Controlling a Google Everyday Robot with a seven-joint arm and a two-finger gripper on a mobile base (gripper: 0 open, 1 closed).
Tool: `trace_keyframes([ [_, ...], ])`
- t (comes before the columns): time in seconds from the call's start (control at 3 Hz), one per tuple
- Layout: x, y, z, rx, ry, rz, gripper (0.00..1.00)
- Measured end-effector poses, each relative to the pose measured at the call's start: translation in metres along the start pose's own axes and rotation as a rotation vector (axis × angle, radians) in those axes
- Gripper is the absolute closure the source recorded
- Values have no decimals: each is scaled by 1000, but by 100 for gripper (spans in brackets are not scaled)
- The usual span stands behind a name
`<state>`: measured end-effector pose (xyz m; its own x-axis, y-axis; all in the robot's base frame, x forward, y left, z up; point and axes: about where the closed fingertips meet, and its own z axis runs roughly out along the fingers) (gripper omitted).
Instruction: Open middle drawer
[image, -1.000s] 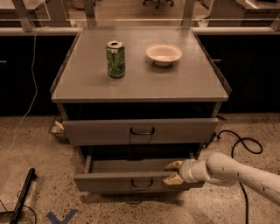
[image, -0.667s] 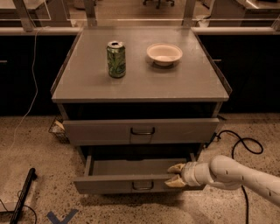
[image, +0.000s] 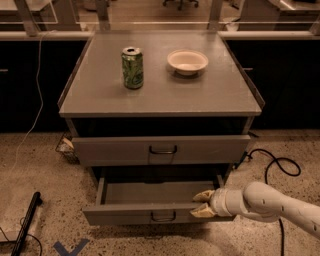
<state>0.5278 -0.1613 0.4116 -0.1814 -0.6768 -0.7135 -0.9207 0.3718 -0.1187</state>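
Middle drawer (image: 140, 216): pulled out under the wider drawer (image: 125, 150); we see its tray.
Gripper (image: 202, 204): at the front panel's right end.
Fingers (image: 204, 195): grasping that panel's top edge.
Tabletop (image: 160, 95): soda can (image: 132, 68), bowl (image: 187, 61).

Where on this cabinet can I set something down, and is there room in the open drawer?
Cabinet top: bare along the front edge, left of the can and right of the bowl; tightest between those two. Middle drawer tray: bare across left and middle; right end crowded by the gripper clamping the front.
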Motion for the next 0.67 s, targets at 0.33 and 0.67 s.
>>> trace_keyframes([
  [0.33, 0, 1, -1, 0, 0, 1, 100],
  [0.67, 5, 21, -13, 1, -8, 22, 97],
])
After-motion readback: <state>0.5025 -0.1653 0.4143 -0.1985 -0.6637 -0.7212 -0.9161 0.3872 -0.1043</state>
